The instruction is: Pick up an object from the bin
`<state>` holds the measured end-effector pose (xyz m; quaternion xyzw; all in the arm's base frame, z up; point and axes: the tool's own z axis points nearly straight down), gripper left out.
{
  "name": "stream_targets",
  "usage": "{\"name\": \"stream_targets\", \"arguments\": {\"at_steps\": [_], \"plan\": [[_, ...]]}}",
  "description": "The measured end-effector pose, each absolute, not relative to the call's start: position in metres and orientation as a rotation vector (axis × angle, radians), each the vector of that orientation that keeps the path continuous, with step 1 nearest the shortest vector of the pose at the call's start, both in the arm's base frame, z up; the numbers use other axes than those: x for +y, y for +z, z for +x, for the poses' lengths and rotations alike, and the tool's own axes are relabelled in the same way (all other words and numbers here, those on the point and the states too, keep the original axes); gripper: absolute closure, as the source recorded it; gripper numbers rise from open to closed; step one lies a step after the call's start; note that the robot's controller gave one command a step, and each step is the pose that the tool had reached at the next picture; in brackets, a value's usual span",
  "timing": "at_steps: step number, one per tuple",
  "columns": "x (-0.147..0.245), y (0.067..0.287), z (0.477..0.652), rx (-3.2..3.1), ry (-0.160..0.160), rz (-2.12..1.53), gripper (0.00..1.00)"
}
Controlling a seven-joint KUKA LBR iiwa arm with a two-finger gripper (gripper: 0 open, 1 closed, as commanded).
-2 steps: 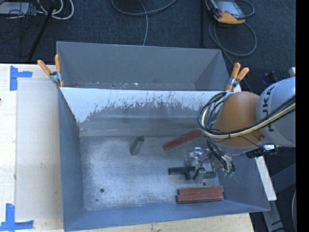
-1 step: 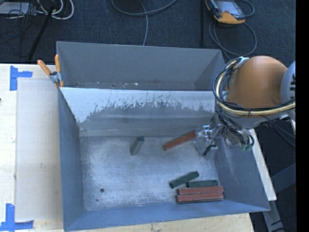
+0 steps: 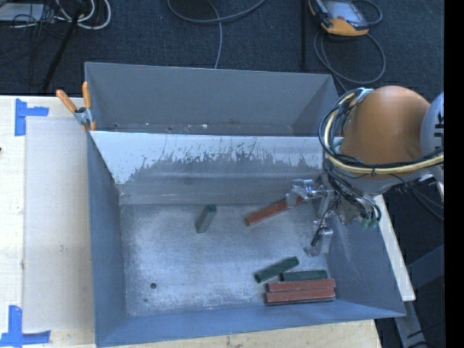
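- Orange dome cover on the arm's wrist sits highest and closest to the lens, at the right side of the bin, with yellow and black cables looped around it.
- Below the dome, the gripper hangs over the right part of the bin floor, close to the right wall.
- Its two metal fingers look spread apart: one finger pokes out to the left, the other points down toward the front of the bin. Nothing sits between them, so I'd call it released, not clamped on anything.
- Closest thing to it is a thin reddish-brown stick, lying at a slant on the floor toward the back, right of the middle. Its right end comes right up to the tip of the left-pointing finger. Can't tell if they actually touch.
- A small dark green block lies on its own left of the stick, roughly mid-floor and apart from everything else.
- Front right corner has a little cluster: two long reddish-brown bars lying side by side along the front wall, a dark green bar just behind them and touching or nearly so, and another dark green piece angled off the left end of that one.
- That cluster is just in front of the down-pointing finger, but apart from it.
- A tiny dark speck sits on the front left floor, too small to make out.
- Grey metal bin has scuffs and scratches across its back slope.
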<state>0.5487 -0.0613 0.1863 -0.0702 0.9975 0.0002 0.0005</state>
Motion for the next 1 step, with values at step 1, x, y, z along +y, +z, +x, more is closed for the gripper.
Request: {"name": "stream_targets", "arguments": {"at_steps": [1], "plan": [[-0.0828,0.0696,0.5003,3.057,0.004,-0.746,0.00]]}}
